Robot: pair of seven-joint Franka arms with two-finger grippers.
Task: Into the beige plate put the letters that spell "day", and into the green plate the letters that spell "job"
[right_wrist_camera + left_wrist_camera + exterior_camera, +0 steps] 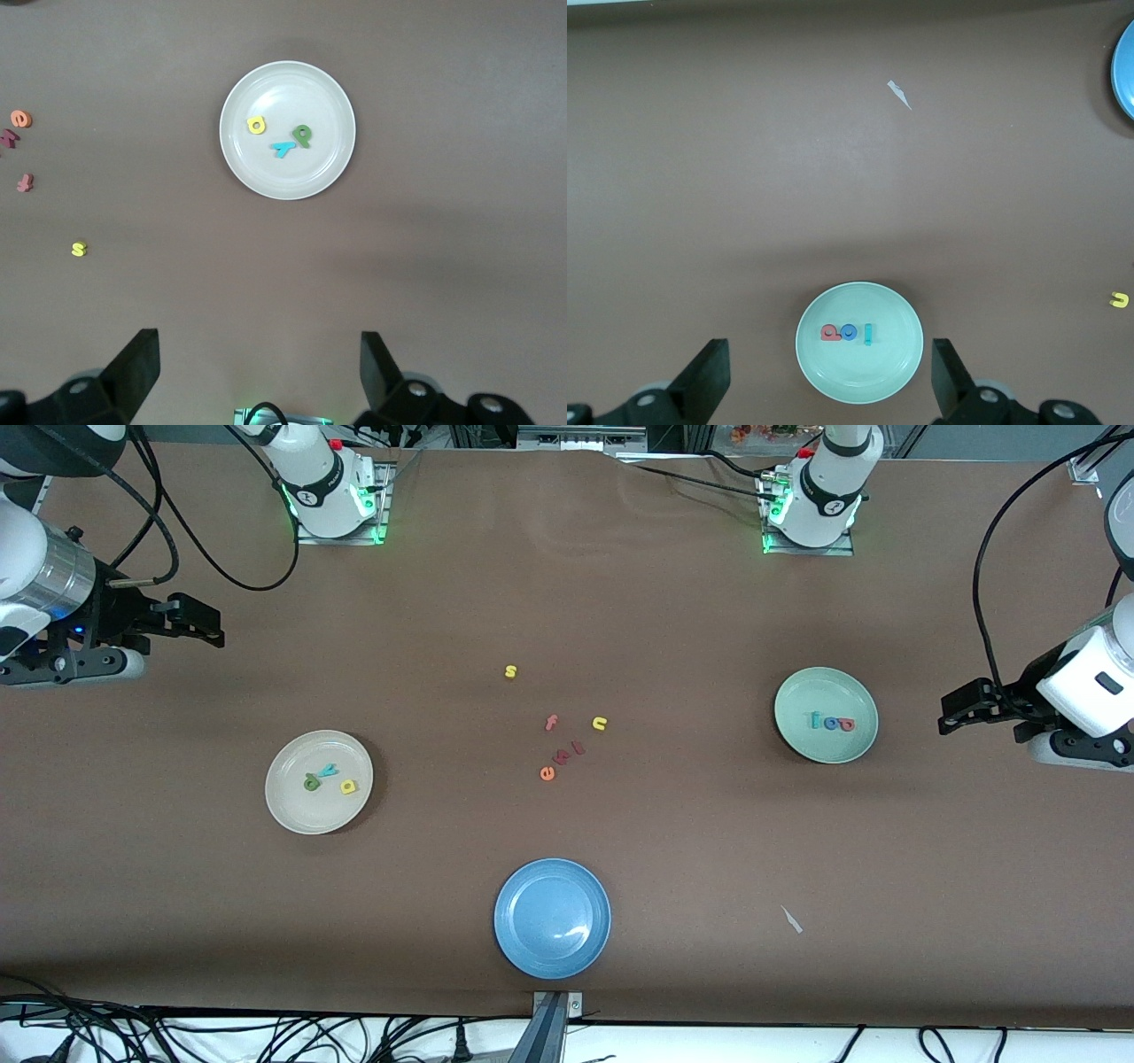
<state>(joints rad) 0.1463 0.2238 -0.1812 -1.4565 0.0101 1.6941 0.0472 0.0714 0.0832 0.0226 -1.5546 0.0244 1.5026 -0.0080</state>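
Olive-green d [312, 782], teal y [329, 771], yellow a [348, 786] in beige plate [288, 806], below spread-fingered, empty right end effector [259, 367]; j [813, 720], o [830, 724], b [846, 724] in green plate [797, 740], below equally spread, empty left end effector [830, 376].

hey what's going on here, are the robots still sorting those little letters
Neither arm is handling anything now. The left gripper and right gripper hang open at their own ends of the table. The d, a and y letters lie in the beige plate, and the j, o and b letters lie in the green plate. The leftover letters sit mid-table; the blue plate holds nothing.
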